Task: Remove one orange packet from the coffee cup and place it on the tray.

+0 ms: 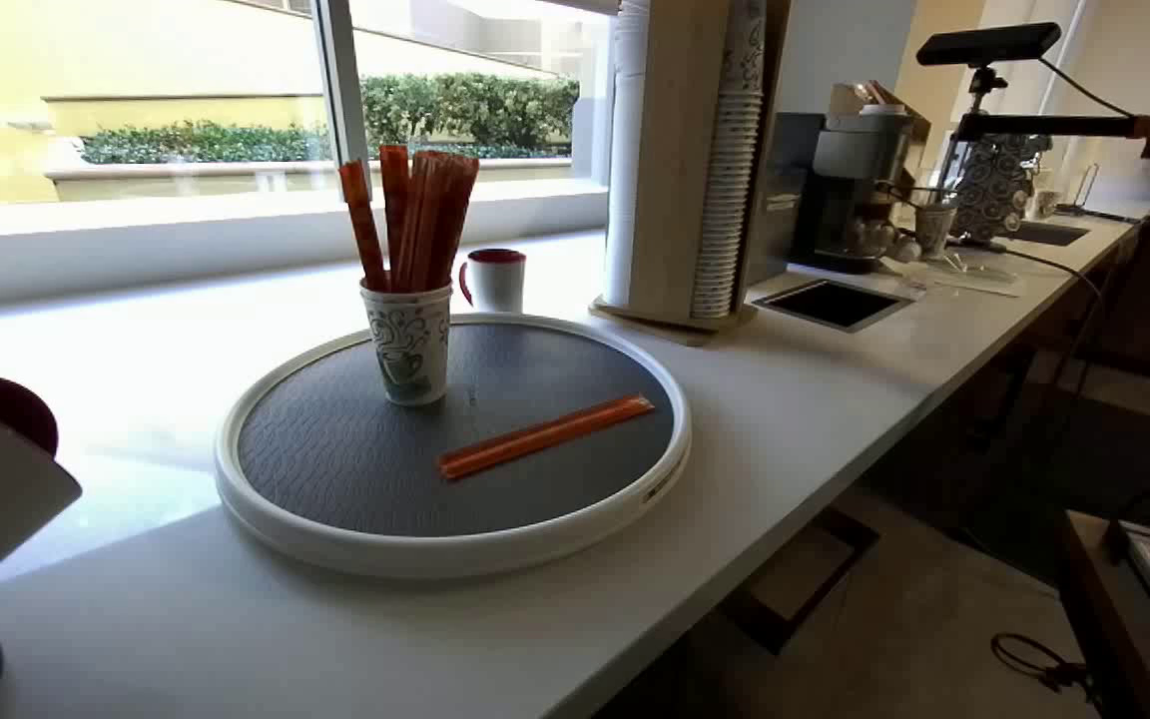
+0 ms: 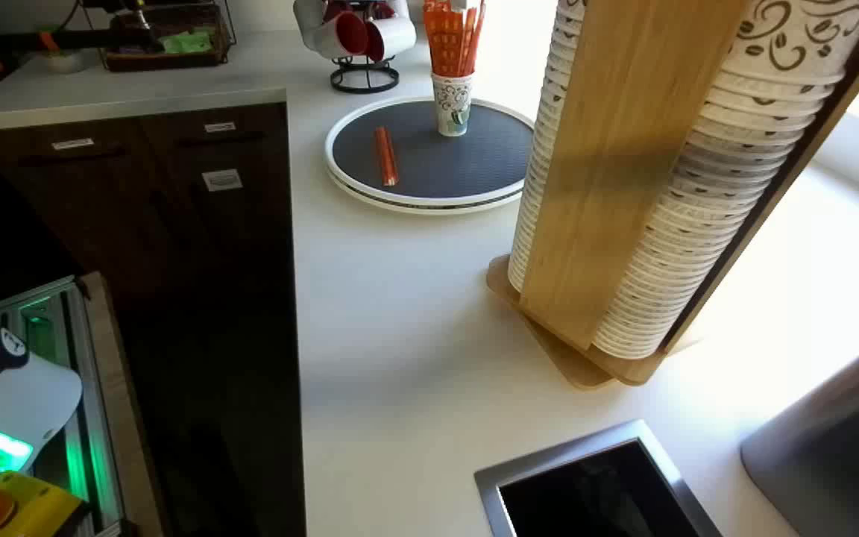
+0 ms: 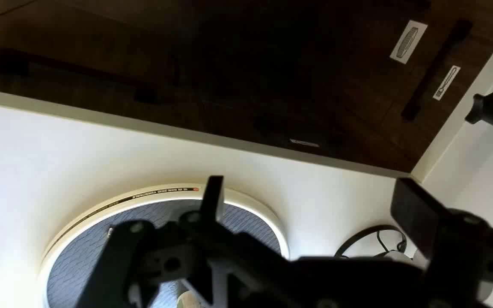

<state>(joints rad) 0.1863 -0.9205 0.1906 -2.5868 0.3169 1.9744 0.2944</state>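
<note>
orange packet [image 1: 545,436] lay flat on the tray [image 1: 335,479], near the upright cup [image 1: 410,350]; the claw [image 3: 308,199] stood with jaws spread wide.

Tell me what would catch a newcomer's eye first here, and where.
Likely the bright orange packets bunched in the cup, which stands on the round tray. A lone packet lies flat on that tray, apart from the cup, and a tall rack of stacked cups stands on the counter. In the wrist view, the open gripper cuts darkly across part of the tray.
</note>
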